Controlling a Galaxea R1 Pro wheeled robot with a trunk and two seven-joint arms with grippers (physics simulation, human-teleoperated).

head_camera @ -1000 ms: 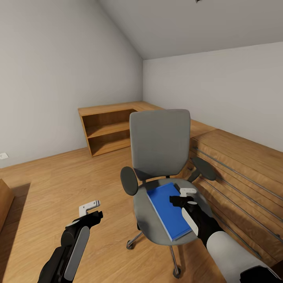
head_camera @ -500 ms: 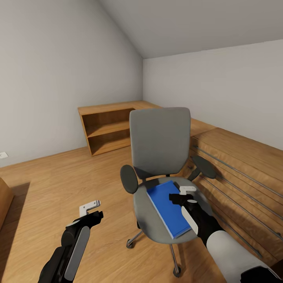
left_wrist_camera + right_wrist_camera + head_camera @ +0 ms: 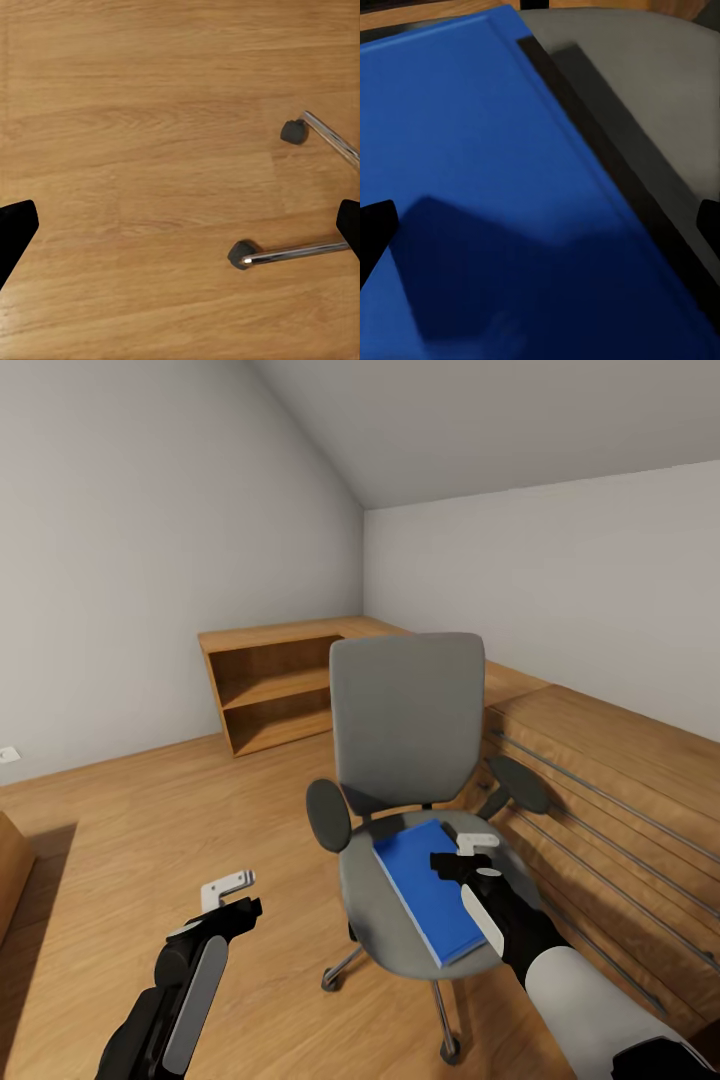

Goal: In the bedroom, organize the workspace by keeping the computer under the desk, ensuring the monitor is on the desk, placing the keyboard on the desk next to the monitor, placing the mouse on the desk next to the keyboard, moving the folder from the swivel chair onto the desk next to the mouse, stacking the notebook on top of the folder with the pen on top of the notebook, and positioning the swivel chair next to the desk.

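The wooden plank floor (image 3: pixel 150 830) fills the lower part of the head view. A long light wooden dresser with bar handles (image 3: pixel 620 810) runs along the right wall and is cut off by the frame edge. A low open wooden shelf unit (image 3: pixel 270 695) stands in the far corner.

The grey upholstered swivel chair with black armrests (image 3: pixel 408 720) stands just beside the dresser, backrest upright, seat facing the robot. Its chrome base is largely hidden under the seat. In the left wrist view two chrome legs (image 3: pixel 296 253) ending in dark casters show on the floor.

The flat bright-blue rectangular folder (image 3: pixel 428 895) lies on the chair seat, set at an angle, its near corner reaching the front edge of the seat. Its right side is partly covered by the right arm. In the right wrist view the folder (image 3: pixel 472 202) shows close up, with a dark shadow band along its edge and grey seat fabric beyond.

The right gripper (image 3: pixel 470 857) hovers directly above the folder's right part, jaws spread apart. Whether it touches the folder cannot be told.

The left gripper (image 3: pixel 232 892) hangs over bare floor, well apart from the chair, jaws spread and holding nothing.
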